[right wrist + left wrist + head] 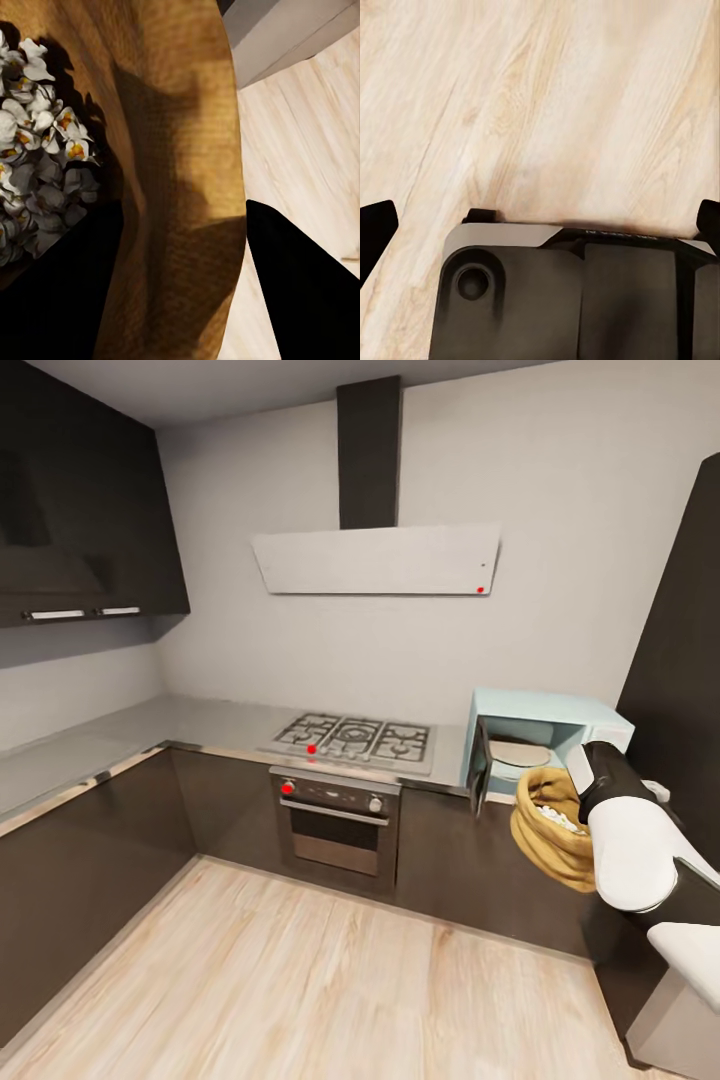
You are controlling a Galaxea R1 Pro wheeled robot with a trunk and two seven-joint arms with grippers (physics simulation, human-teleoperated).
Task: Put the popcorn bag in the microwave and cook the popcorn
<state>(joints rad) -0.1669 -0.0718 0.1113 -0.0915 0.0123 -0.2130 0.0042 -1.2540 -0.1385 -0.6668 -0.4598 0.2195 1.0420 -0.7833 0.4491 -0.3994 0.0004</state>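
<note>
Between the two dark fingers of the right claw (180,285) sits the wall of the popcorn bag (553,828), grasped at its rim, with popcorn (37,157) heaped just inside. The bag hangs in the air just before the open microwave (545,745), its door swung out. I judge the carrying step is in hand; next the bag must pass through the opening onto the turntable plate (520,753). The right arm reaches forward, bent. The left claw (540,217) points down at the wooden floor (547,97), its fingers spread, grasping nothing.
</note>
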